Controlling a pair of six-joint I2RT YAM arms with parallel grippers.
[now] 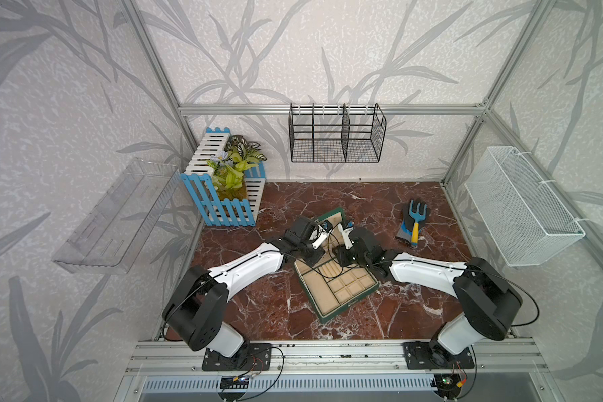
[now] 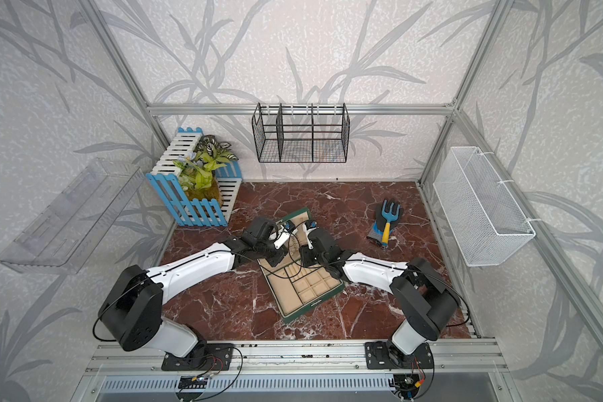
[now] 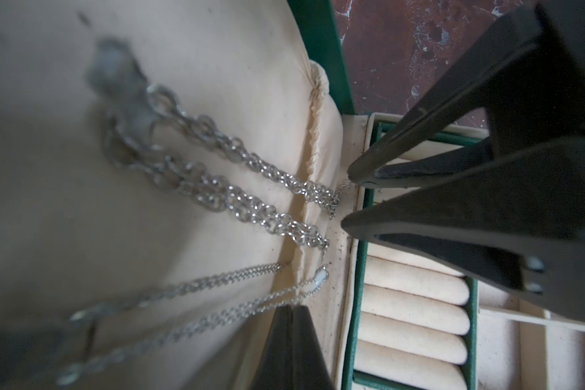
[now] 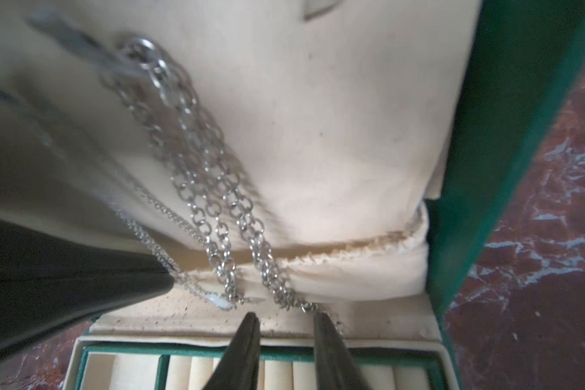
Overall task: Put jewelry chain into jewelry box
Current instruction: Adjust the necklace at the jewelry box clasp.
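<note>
My right gripper (image 4: 286,319) stood released, jaws apart at the lower ends of the chain (image 4: 213,206), which hung against the cream lining of the box (image 1: 350,303) lid. My left gripper (image 3: 291,314) was clenched beside the thin necklace (image 3: 213,282); whether it pinched that I couldn't tell. The box lay open on the red marble table (image 1: 328,198), leaf-patterned walls (image 1: 362,52) around.
</note>
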